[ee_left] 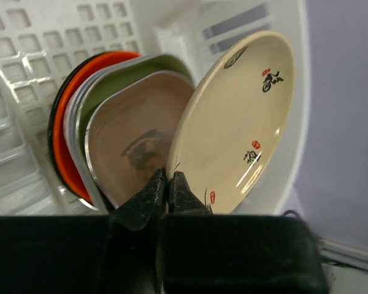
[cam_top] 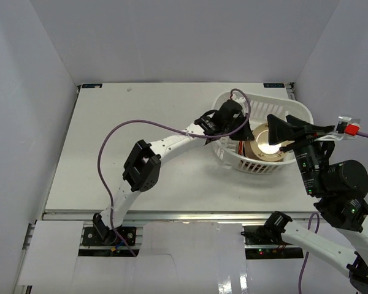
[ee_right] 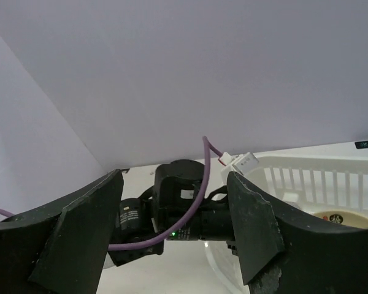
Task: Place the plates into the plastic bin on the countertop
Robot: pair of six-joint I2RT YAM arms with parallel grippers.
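The white slotted plastic bin [cam_top: 299,110] stands at the far right of the countertop [cam_top: 141,135]. My left gripper [cam_top: 238,127] is inside it, shut on the lower rim of a cream plate [ee_left: 239,122] with red and black marks, held on edge. Behind that plate a brown rounded-square dish [ee_left: 132,141], a green one [ee_left: 129,68], an orange one [ee_left: 64,128] and a black rim [ee_left: 51,138] lean against the bin's lattice wall [ee_left: 24,73]. In the top view they show as a gold-brown stack [cam_top: 267,146]. My right gripper [cam_top: 275,130] hovers open and empty over the bin's right side.
The left arm's purple cable [cam_top: 129,128] loops over the countertop's middle. In the right wrist view the left wrist [ee_right: 184,214] sits between my open right fingers [ee_right: 251,226], with the bin's rim [ee_right: 319,162] to the right. White walls close in the left, back and right.
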